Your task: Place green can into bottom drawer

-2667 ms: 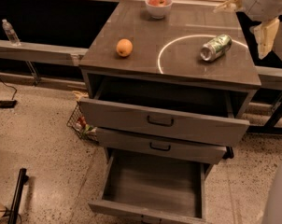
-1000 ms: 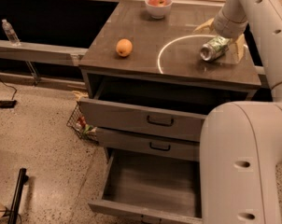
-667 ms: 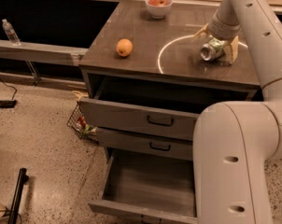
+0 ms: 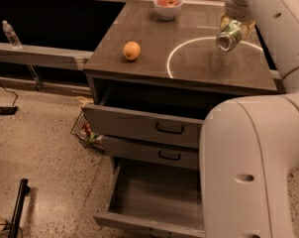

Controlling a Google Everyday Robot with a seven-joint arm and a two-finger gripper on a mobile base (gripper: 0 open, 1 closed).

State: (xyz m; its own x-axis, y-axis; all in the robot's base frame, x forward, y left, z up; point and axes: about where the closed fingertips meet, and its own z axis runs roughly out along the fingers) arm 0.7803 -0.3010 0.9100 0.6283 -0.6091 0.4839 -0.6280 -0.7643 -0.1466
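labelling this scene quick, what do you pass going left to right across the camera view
bottle → basket → orange → bowl → can, held in the jaws of the gripper at upper right

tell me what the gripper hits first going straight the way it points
Likely the cabinet top inside the white ring: the gripper, shut on the can, points down at it. Depth is unclear.

The cabinet top [image 4: 189, 66] bears an orange [image 4: 131, 50] and, seemingly, a fruit bowl [image 4: 168, 10], both left of the fingers [image 4: 246, 29] of the gripper [image 4: 233, 28] clasping the green can [image 4: 227, 37] above it.
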